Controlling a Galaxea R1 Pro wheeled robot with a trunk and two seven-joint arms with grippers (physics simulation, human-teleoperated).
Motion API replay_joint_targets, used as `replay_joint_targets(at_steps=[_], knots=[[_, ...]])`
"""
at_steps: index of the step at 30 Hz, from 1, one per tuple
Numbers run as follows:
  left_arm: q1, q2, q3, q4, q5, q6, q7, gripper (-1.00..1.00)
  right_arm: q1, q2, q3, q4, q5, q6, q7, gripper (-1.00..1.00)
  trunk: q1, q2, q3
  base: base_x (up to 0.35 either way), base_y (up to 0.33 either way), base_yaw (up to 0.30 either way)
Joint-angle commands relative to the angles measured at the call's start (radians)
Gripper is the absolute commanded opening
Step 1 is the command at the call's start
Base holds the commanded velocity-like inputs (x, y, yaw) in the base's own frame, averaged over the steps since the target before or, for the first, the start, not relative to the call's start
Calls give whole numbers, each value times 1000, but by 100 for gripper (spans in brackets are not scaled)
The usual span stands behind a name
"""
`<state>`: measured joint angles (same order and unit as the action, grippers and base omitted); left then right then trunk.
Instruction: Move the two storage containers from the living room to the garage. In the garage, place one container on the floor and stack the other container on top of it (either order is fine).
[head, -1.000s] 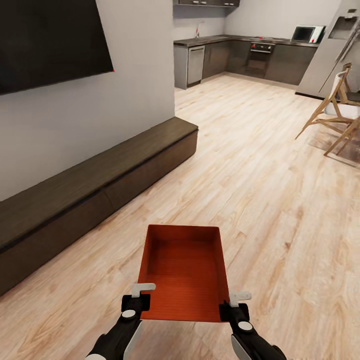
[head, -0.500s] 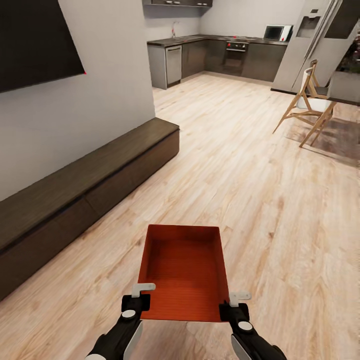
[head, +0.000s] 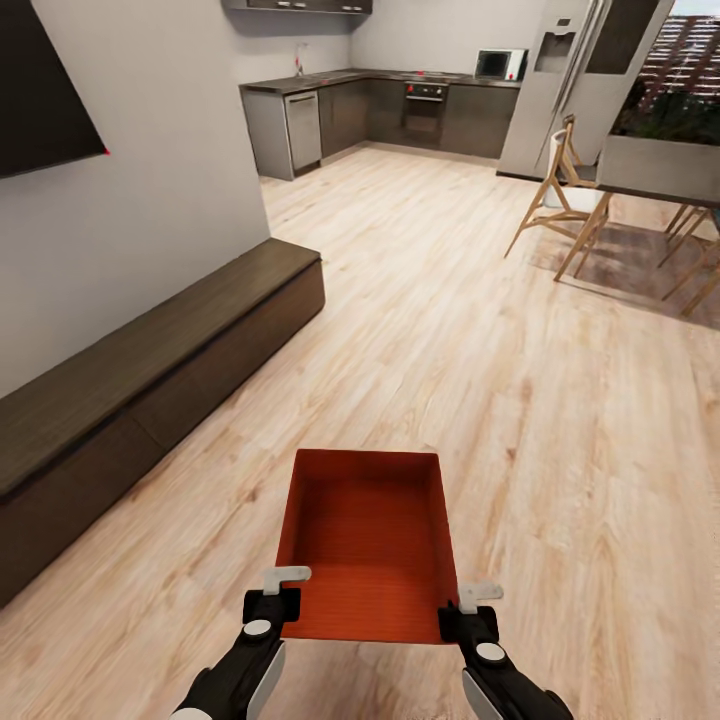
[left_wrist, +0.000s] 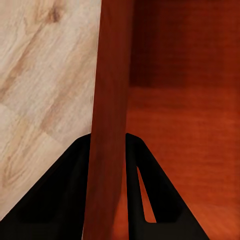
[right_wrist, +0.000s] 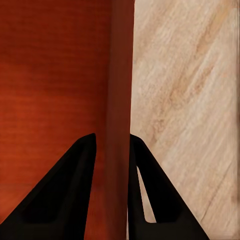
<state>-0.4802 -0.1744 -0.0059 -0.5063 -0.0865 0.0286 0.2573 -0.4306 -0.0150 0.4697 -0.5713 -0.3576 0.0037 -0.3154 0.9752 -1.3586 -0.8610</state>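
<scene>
While you carry: one orange-red storage container (head: 367, 540) above wood-plank floor (head: 560, 420).
Left gripper (head: 272, 600): clamped on its left wall.
Right gripper (head: 468, 608): clamped on its right wall.
Writing: none legible.

Left pincer (left_wrist: 107, 150): 2 black fingers (left_wrist: 65, 195) clamp thin orange-red wall of storage container (left_wrist: 180, 120), 1 each side. Ribbed container bottom beyond, blurred, perhaps shadowed. Light wood-plank floor (left_wrist: 45, 80) outside wall.

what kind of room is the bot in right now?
Looks like an open-plan home: a living area running into a kitchen. Cues: light wood-plank floor, a long low dark bench under a wall TV, dark kitchen cabinets at the far end, and wooden dining chairs.
</scene>
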Motion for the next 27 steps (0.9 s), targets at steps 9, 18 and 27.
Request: replay_joint_targets(at_steps=[9,18,27], knots=[[0,1,32,1,-9,4,11,-100,-2,-29,7,-5,6,1,4,-100,0,0,-1,0,0,-236],[0,1,32,2,-9,4,10,-100,-2,-29,7,-5,6,1,4,-100,0,0,-1,0,0,-236],[0,1,32,2,-9,3,10,-100,-2,-29,7,-5,6,1,4,-100,0,0,-1,0,0,-237]])
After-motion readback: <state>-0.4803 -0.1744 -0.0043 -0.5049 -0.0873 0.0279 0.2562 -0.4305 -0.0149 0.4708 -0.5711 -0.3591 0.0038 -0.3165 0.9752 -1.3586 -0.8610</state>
